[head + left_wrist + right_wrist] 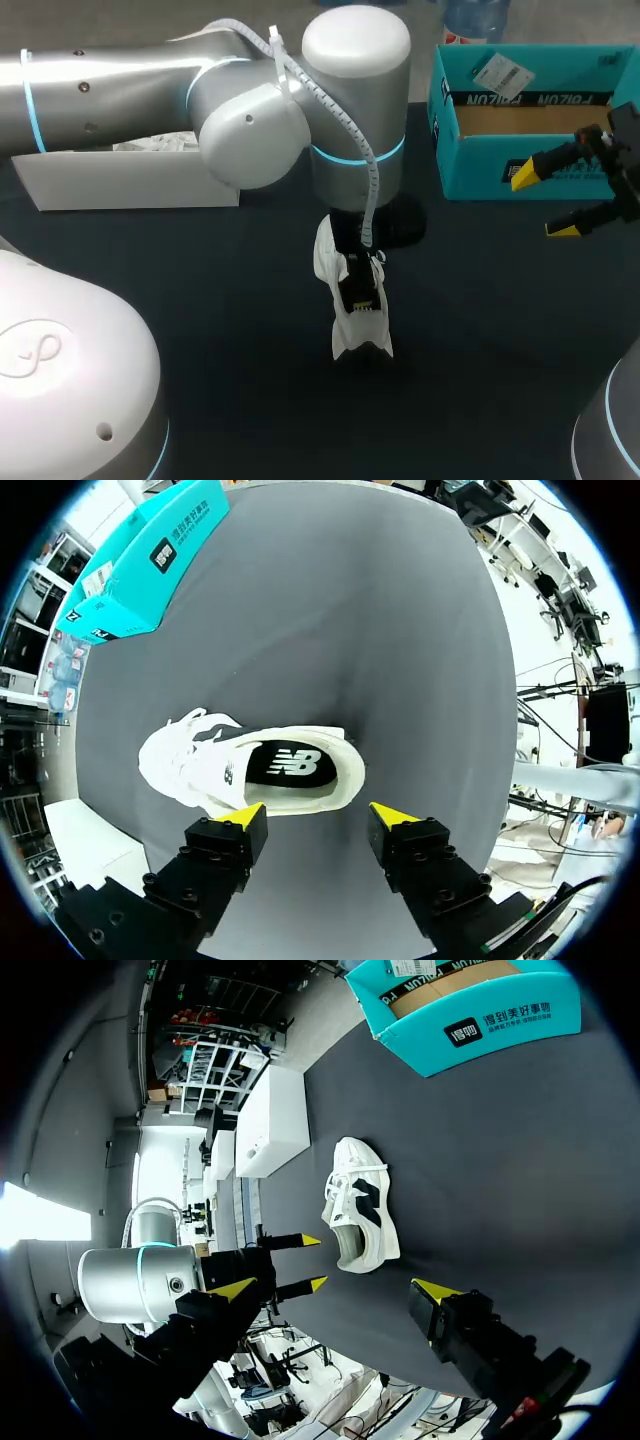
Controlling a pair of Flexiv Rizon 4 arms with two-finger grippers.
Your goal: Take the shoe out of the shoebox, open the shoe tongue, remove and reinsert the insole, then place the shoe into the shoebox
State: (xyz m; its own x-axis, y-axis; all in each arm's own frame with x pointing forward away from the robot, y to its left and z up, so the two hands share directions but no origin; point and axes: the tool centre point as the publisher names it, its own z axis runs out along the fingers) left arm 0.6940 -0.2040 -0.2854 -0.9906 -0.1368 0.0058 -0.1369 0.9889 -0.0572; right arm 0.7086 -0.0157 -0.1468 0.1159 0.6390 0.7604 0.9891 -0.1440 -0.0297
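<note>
Looking down from the head view, the white shoe [358,335] lies mid-table [200,330], out of the blue shoebox [475,165] at two o'clock. The right pincer [545,200] hangs open at three o'clock. From the left wrist, the left pincer [315,820] is open, with the shoe just ahead and the insole [290,765] inside. From the right wrist, shoe and shoebox sit well apart. Taking out looks done. Putting back is left. I can't tell about the insole steps.

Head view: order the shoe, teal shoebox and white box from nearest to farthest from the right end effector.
1. teal shoebox, just beside the right end effector.
2. shoe, mid-table.
3. white box, far left side.
</note>
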